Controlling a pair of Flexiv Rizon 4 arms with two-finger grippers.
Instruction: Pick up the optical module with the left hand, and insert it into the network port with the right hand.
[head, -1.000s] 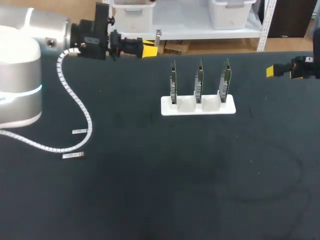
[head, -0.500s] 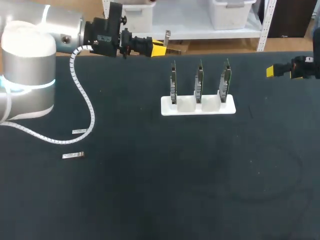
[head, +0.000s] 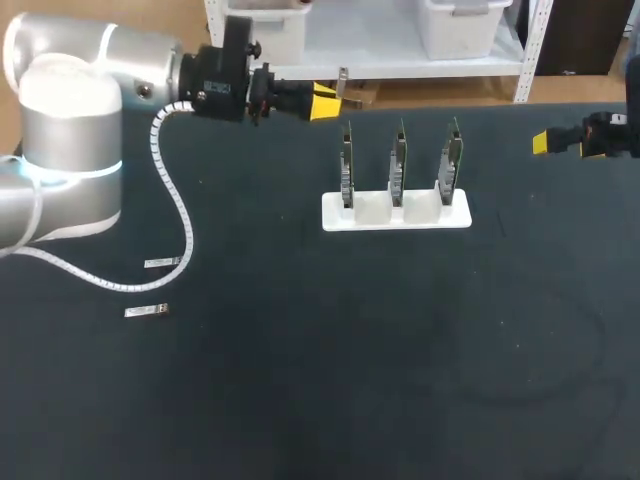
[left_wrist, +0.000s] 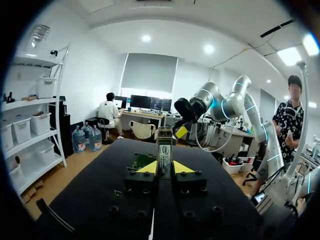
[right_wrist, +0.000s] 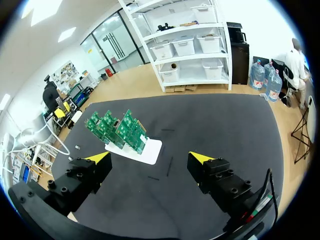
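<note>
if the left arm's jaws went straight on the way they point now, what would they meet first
Nothing close: the optical module they hold points over the table, circuit boards off to one side. Far ahead the right arm sits near that line; depth unclear.

The left arm (head: 70, 120), upper left in the head view, has a smooth silver-grey casing of rounded sections, with a pale blue glowing ring around one joint. A white ribbed cable (head: 170, 215) hangs from its black wrist block (head: 215, 75). The left jaws are black blocks dotted with round screw heads, ending in yellow wedge fingertips (left_wrist: 149, 168). The right arm (head: 605, 135), at the right edge, is black. The right jaws are also black and screw-studded, with yellow fingertips (right_wrist: 200, 157). Thin coloured wires (right_wrist: 257, 202) run beside one finger.
</note>
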